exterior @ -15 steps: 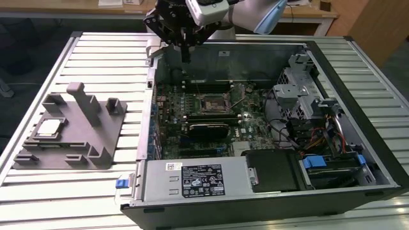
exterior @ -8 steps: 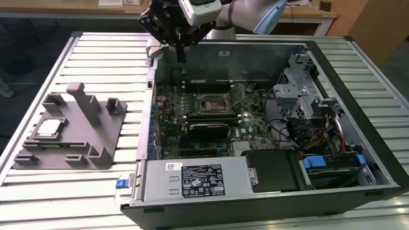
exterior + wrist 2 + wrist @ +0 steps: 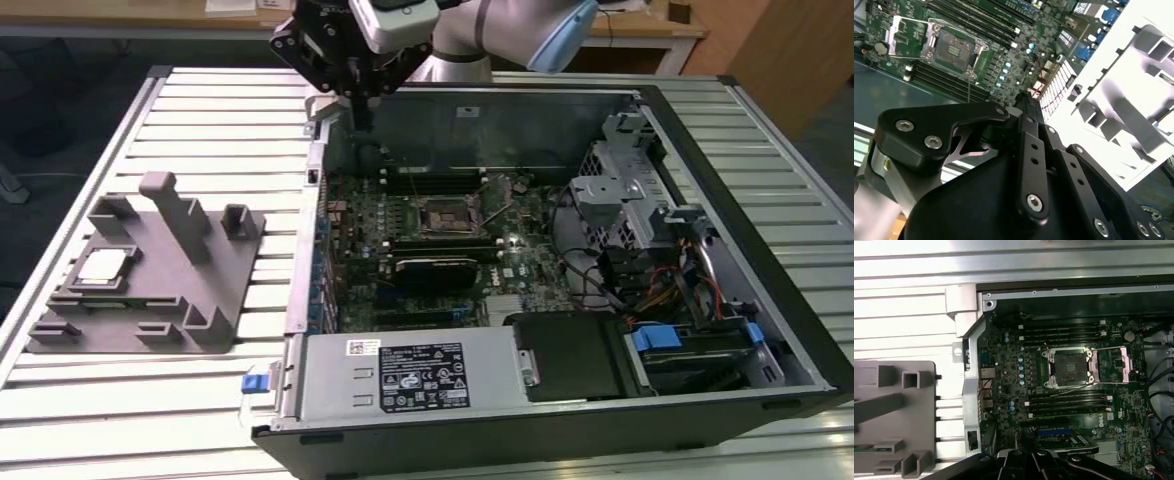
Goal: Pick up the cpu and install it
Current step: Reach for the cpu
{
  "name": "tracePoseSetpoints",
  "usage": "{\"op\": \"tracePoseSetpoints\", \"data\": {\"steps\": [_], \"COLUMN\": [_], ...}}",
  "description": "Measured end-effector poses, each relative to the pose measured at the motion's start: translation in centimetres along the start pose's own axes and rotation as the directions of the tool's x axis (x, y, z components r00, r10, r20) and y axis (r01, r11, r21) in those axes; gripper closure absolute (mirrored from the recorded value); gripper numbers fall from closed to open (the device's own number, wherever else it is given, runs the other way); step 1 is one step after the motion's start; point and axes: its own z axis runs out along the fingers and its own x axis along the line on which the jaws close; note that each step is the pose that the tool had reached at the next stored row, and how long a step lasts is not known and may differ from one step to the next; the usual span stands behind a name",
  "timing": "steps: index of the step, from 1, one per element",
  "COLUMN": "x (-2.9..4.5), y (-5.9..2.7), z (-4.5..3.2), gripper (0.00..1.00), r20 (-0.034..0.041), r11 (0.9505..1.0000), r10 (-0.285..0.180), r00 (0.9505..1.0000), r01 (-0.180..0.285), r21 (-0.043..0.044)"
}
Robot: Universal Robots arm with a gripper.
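Observation:
The cpu (image 3: 104, 265), a small silver square with a pale rim, lies flat on the grey fixture (image 3: 160, 290) at the exterior view's left, outside the computer case. My gripper (image 3: 360, 122) hangs high above the case's far corner on that side, well away from the cpu, fingers pointing down. In the second wrist view the gripper (image 3: 1023, 101) has its fingers together with nothing between them. The cpu socket (image 3: 445, 218) on the motherboard is bare, and its metal load plate (image 3: 1114, 362) is flipped open beside the socket (image 3: 1070, 367). The socket (image 3: 951, 47) also appears in the second wrist view.
The open black computer case (image 3: 781, 300) lies on a slatted metal table (image 3: 200, 120). Inside it are memory slots (image 3: 427, 178), a silver power supply (image 3: 407, 375), a drive cage (image 3: 621, 185) and loose cables (image 3: 667, 290). Upright posts (image 3: 167, 205) rise from the fixture.

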Motion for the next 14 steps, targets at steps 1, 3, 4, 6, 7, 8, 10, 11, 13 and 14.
{"op": "tracePoseSetpoints", "data": {"steps": [1, 3, 4, 6, 7, 8, 10, 11, 13, 14], "x": [0.16, 0.46, 0.61, 0.84, 0.96, 1.08, 1.26, 1.35, 1.57, 1.68], "y": [-0.01, -0.04, -0.05, -0.07, -0.07, -0.08, -0.1, -0.1, -0.12, -0.13], "z": [-0.01, -0.01, -0.02, -0.02, -0.03, -0.03, -0.04, -0.04, -0.04, -0.05], "gripper": [0.89, 0.89, 0.89, 0.89, 0.89, 0.89, 0.89, 0.89, 0.89, 0.89], "r20": [0.0, 0.0, 0.0, 0.0, 0.0, 0.0, 0.0, 0.0, 0.0, 0.0], "r11": [1.0, 1.0, 1.0, 1.0, 1.0, 1.0, 1.0, 1.0, 1.0, 1.0], "r10": [0.0, 0.0, 0.0, 0.0, 0.0, 0.0, 0.0, 0.0, 0.0, 0.0], "r00": [1.0, 1.0, 1.0, 1.0, 1.0, 1.0, 1.0, 1.0, 1.0, 1.0], "r01": [0.0, 0.0, 0.0, 0.0, 0.0, 0.0, 0.0, 0.0, 0.0, 0.0], "r21": [0.0, 0.0, 0.0, 0.0, 0.0, 0.0, 0.0, 0.0, 0.0, 0.0]}}
